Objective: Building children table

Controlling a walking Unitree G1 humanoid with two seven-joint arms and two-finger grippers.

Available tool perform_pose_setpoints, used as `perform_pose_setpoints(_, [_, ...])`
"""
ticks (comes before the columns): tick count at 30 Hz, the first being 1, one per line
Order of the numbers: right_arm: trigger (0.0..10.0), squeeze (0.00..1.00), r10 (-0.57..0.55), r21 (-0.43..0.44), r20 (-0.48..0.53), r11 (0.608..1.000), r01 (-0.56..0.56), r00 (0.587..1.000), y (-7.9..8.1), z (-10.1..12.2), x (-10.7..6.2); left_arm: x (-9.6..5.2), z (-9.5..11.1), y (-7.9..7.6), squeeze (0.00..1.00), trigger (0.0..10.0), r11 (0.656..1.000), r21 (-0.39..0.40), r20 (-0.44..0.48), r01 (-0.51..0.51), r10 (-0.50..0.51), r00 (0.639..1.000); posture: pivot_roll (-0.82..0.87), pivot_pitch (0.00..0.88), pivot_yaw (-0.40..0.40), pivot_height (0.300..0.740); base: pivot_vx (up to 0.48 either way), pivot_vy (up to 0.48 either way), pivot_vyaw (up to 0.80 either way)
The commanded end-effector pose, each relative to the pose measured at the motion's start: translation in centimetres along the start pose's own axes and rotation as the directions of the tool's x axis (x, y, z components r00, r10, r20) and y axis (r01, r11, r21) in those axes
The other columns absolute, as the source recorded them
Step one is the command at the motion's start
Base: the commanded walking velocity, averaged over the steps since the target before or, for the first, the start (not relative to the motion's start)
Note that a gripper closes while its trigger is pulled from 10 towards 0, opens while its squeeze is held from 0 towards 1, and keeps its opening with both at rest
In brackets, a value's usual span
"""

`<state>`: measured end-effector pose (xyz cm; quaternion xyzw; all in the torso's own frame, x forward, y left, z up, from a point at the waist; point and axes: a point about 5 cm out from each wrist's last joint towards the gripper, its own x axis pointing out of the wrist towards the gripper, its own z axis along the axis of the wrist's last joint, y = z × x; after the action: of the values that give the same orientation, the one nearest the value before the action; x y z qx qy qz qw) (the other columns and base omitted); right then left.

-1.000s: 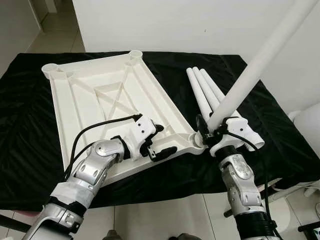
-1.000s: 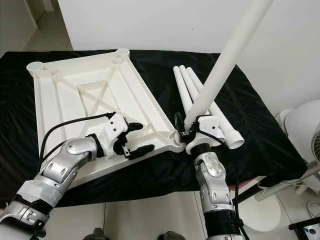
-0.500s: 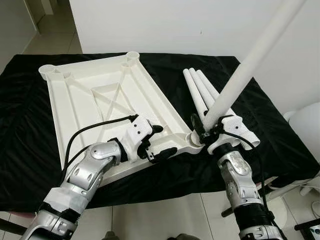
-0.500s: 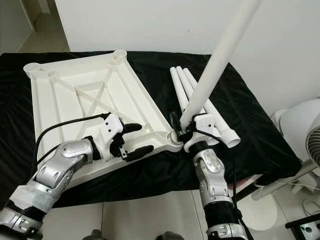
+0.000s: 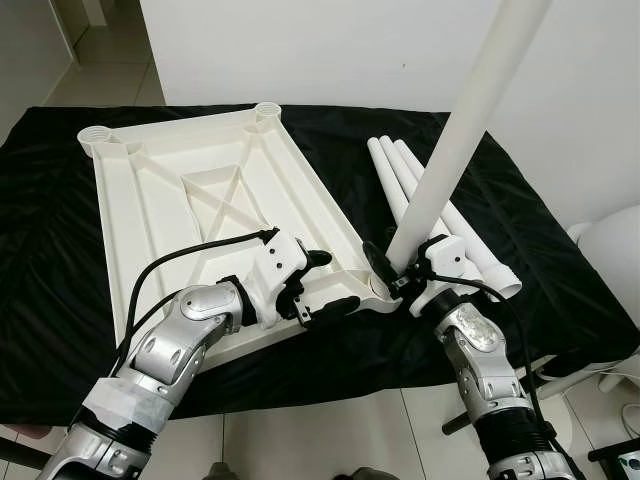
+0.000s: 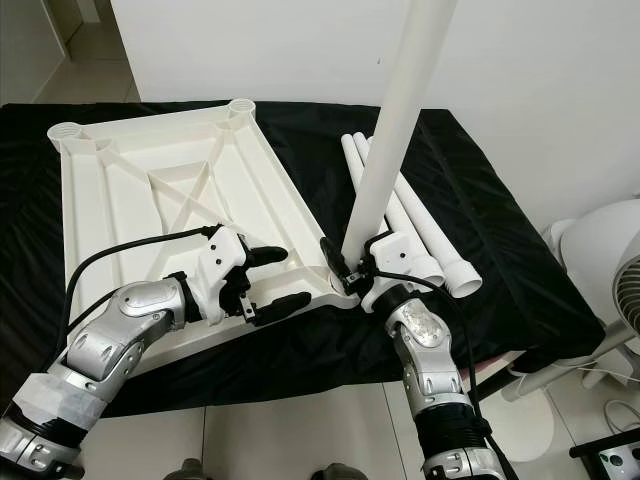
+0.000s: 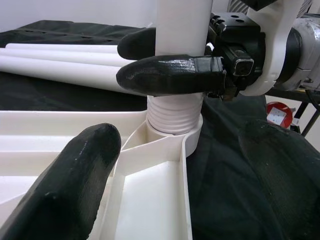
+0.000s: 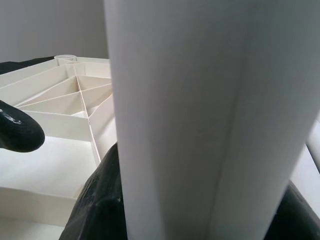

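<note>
Left eye view: a white ribbed plastic table top is lying upside down on a surface draped in black cloth, reaching from the far left part of the surface to its near middle. The right gripper is clamping its two black fingers on a long white plastic table leg, which is standing nearly upright, leaning slightly to the right, with its lower end at the top's near right corner socket. The left gripper is resting at the top's near edge beside that corner, its fingers spread apart with the edge rib between them. Three more white tubular legs are lying side by side on the cloth, right of the top.

Right eye view: a white fan is standing beyond the surface's right edge.

Left wrist view: the leg's threaded end is sitting in the round corner socket, with part of the thread showing above the rim. One right-gripper finger is lying across the leg just above the thread.

Right wrist view: the held leg is passing close before the camera, between the two black fingers, with the ribbed underside behind it.
</note>
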<state>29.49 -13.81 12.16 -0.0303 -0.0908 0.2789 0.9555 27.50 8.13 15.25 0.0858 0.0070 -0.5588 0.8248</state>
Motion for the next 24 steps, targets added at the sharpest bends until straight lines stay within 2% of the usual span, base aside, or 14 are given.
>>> perform_pose_setpoints(1, [10.0, 0.0, 0.035, 0.042, -0.12, 0.999, -0.03, 0.992, 0.7, -2.5, -1.0, 0.0, 0.0, -0.9, 0.0, 10.0, 0.99, -0.002, -0.005, 0.139, -0.139, 0.99, 0.07, 0.013, -0.056, 0.74, 0.0, 0.0, 0.0])
perform_pose_setpoints(5, [10.0, 0.0, 0.023, 0.047, -0.095, 0.999, -0.019, 0.995, 0.9, -2.6, -1.1, 0.0, 0.2, -0.8, 0.0, 10.0, 0.991, -0.002, -0.001, 0.137, -0.137, 0.991, 0.06, 0.012, -0.052, 0.74, 0.0, 0.0, 0.0])
perform_pose_setpoints(8, [10.0, 0.0, 0.02, -0.06, -0.081, 0.998, -0.025, 0.997, 1.5, -2.8, -1.7, 0.2, 0.5, -0.6, 0.0, 10.0, 0.991, 0.0, 0.006, 0.136, -0.136, 0.991, 0.06, 0.015, -0.047, 0.74, 0.0, 0.0, 0.0])
perform_pose_setpoints(11, [10.0, 0.0, 0.032, -0.077, -0.084, 0.996, -0.038, 0.996, 1.7, -2.9, -2.0, 0.2, 0.6, -0.6, 0.0, 10.0, 0.991, 0.002, 0.005, 0.134, -0.134, 0.991, 0.06, 0.016, -0.045, 0.74, 0.0, 0.0, 0.0])
perform_pose_setpoints(24, [10.0, 0.0, 0.005, 0.014, -0.106, 1.0, -0.004, 0.994, 1.8, -3.7, -2.2, 0.4, 0.7, -0.7, 0.0, 10.0, 0.99, -0.001, 0.01, 0.141, -0.141, 0.99, 0.05, 0.015, -0.047, 0.74, 0.0, 0.0, 0.0])
